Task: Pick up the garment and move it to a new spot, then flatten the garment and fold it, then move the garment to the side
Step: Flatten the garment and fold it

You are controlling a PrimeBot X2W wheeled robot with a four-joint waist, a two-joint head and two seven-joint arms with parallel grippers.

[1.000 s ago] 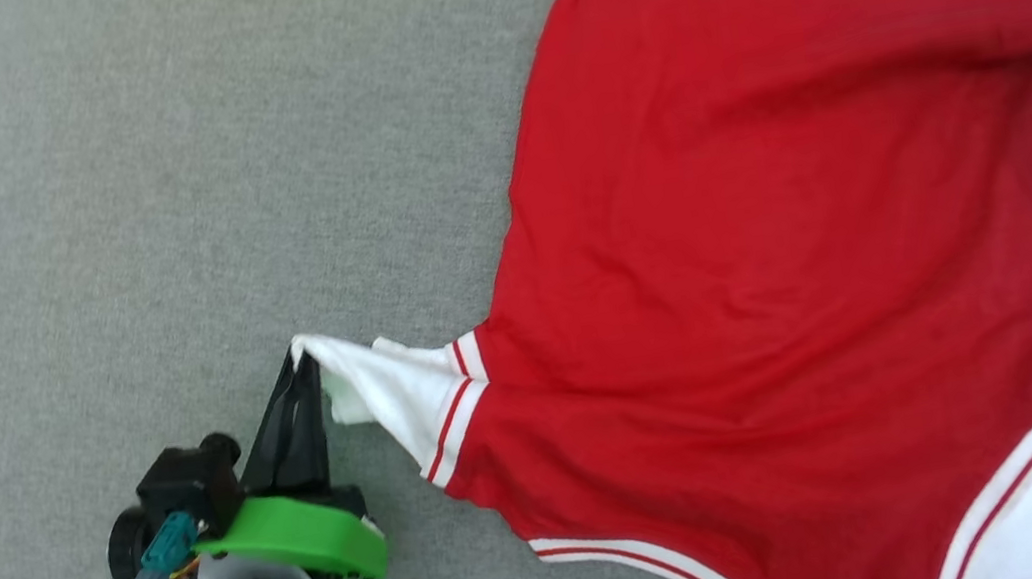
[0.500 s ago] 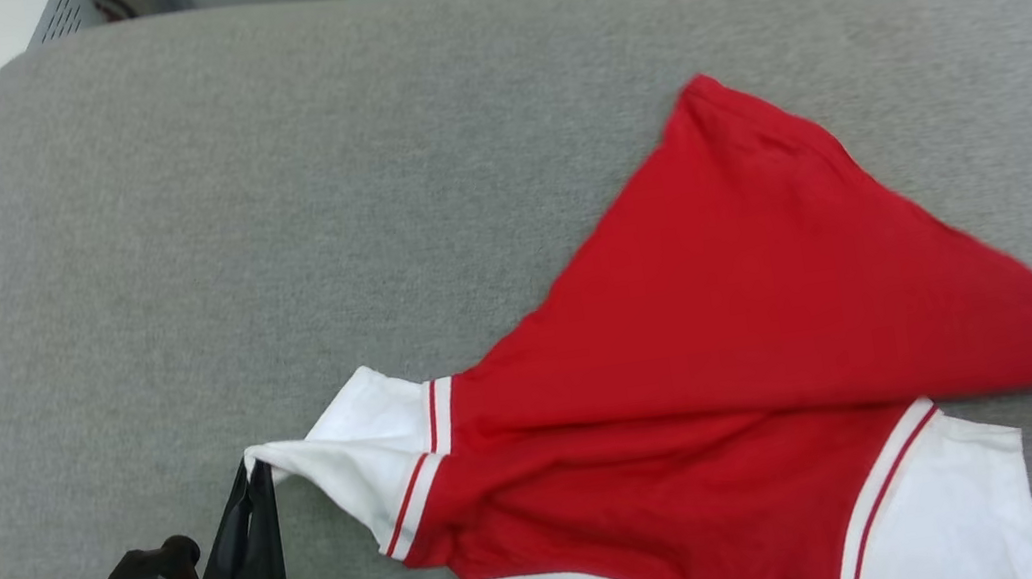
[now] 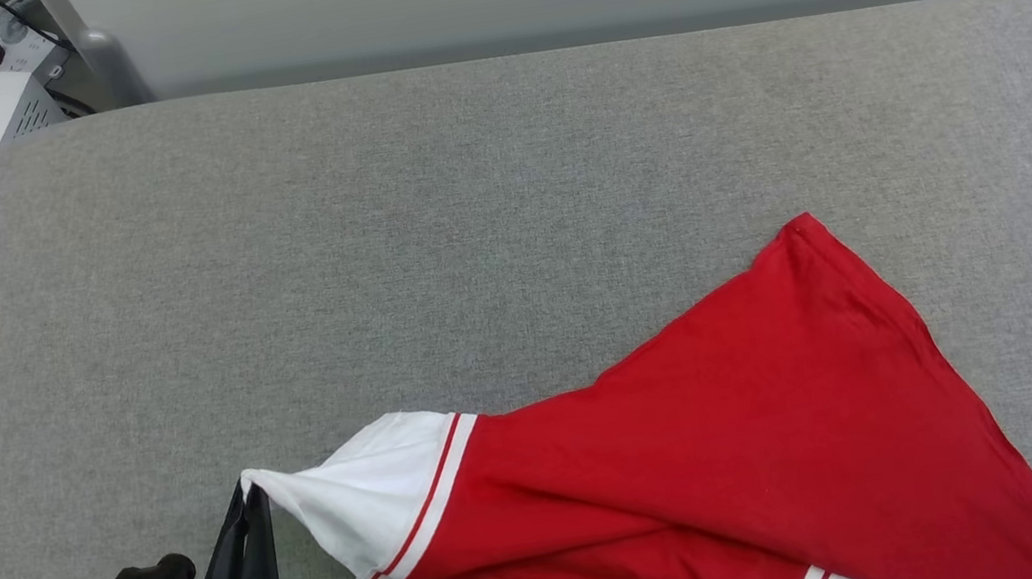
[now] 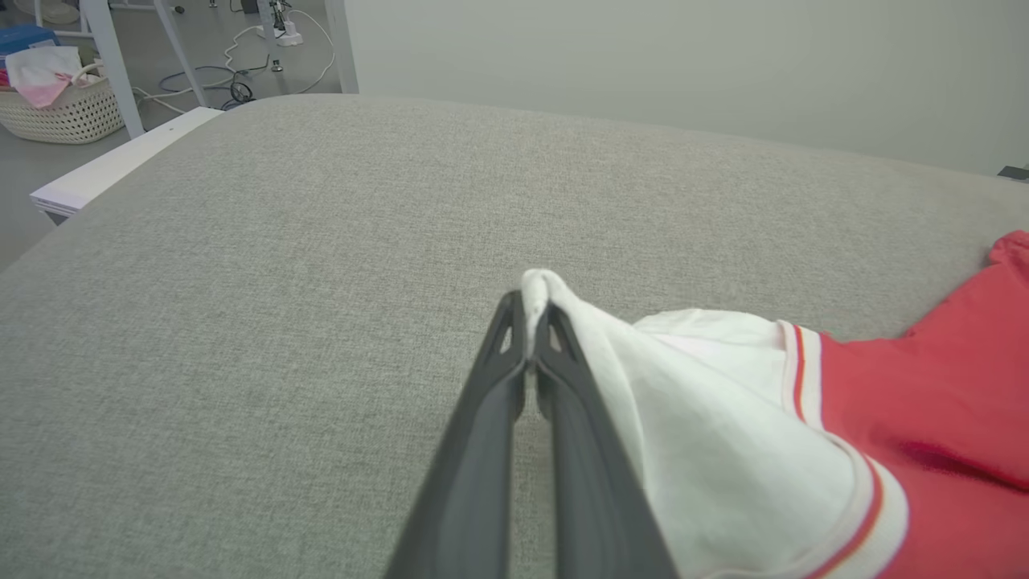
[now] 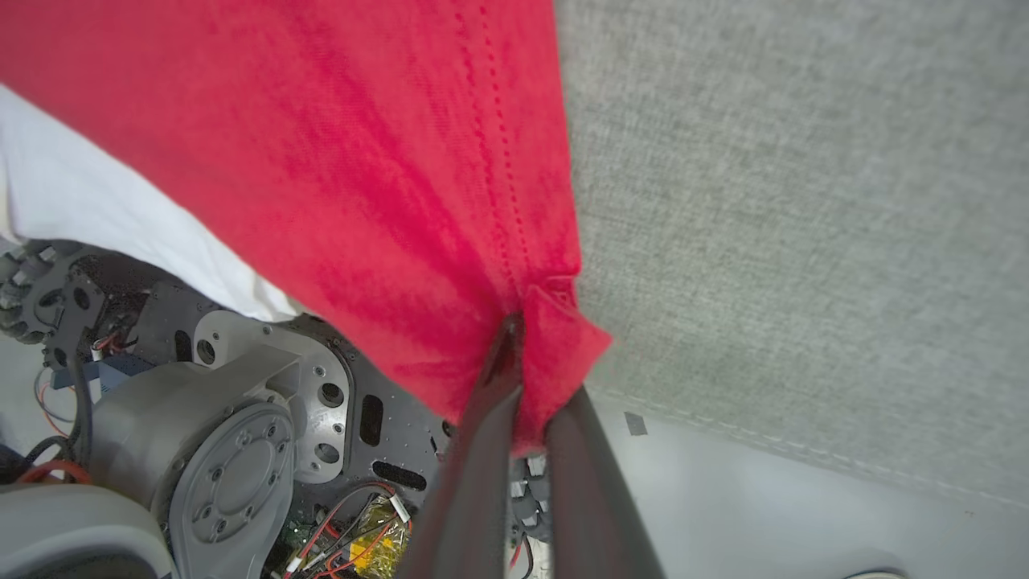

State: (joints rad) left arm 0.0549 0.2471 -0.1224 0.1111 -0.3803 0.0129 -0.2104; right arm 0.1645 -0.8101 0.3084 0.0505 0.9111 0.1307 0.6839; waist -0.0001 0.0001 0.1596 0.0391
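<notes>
Garment (image 3: 748, 429) stretches between left claw (image 4: 530, 322), clamped on its sleeve, and right claw (image 5: 526, 354), clamped on its red corner.

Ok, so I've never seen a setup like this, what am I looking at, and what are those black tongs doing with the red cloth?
This is a two-armed robot. The wide picture comes from a camera on its head, looking down at a grey fabric-covered surface. The other two come from cameras on its wrists, looking along each gripper's two long dark fingers, your tongs. On the surface lies a red jersey-style T-shirt with white sleeves. The left gripper is shut on the tip of one white sleeve; the right gripper is shut on a red hem corner.
</notes>
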